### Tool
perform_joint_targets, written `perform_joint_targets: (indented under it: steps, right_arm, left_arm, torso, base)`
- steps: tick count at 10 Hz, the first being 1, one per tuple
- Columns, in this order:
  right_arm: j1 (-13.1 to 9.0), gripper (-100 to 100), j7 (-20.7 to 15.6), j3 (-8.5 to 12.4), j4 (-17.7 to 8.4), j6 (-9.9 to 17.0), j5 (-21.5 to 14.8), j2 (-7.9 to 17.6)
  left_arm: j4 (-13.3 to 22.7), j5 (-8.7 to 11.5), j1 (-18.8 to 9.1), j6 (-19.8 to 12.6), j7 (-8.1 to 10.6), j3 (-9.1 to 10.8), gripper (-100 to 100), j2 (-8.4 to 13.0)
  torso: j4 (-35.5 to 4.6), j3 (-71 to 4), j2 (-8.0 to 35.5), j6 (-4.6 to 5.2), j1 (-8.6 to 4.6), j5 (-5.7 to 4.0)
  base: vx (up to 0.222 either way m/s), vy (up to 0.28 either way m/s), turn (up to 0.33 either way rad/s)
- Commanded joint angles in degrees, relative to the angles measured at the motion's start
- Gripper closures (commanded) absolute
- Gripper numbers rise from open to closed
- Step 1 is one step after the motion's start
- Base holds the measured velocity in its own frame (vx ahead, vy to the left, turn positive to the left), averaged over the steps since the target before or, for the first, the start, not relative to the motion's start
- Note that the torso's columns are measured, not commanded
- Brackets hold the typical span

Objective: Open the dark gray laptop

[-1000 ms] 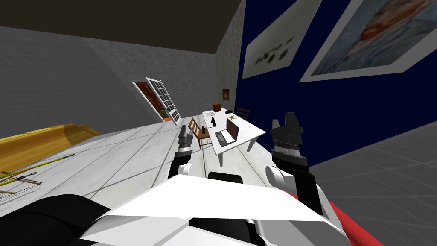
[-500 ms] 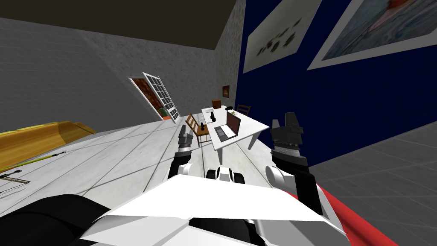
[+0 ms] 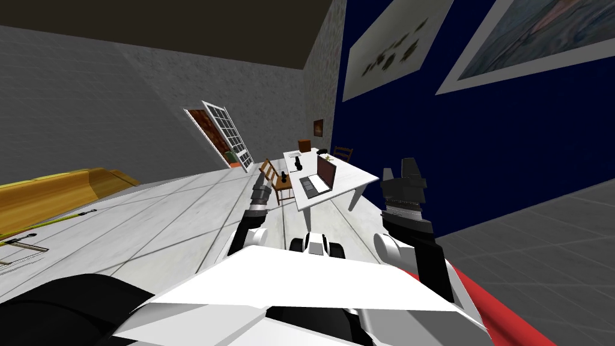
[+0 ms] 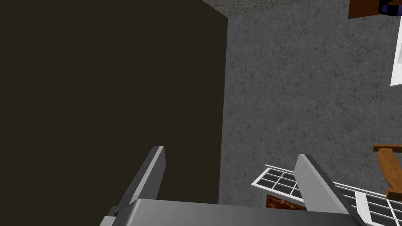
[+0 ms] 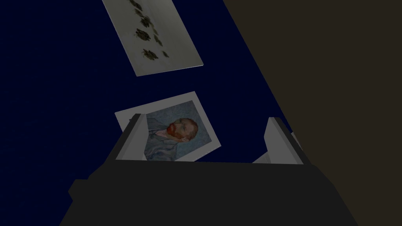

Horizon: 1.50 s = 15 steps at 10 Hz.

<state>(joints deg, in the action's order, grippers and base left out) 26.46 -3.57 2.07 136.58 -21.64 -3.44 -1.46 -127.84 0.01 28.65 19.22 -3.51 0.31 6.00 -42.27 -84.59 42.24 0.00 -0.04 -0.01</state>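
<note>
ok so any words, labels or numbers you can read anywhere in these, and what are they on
None can be read.
laptop: open on the white table, screen dark, any key markings too small to read.
portrait: no words on it.
print of dark blots: no caption or lettering.

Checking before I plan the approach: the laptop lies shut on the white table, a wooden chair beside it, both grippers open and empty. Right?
No: the laptop is open, its lid standing up, as the head view shows. It is on the white table, a wooden chair beside it, left gripper and right gripper open and empty.
</note>
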Motion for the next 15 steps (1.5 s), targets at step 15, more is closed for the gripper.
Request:
perform_joint_targets:
  steps: [15]
  right_arm:
    - [0.0, 0, 0.0, 0.0, 0.0, 0.0, 0.0, 0.0]
  left_arm:
    - [-5.2, 0.5, -11.8, -24.3, -7.91, 5.93, -100, 2.5]
  torso:
    - [0.0, 0.0, 0.1, 0.0, 0.15, 0.05]
  base:
    - [0.038, -0.149, 0.06]
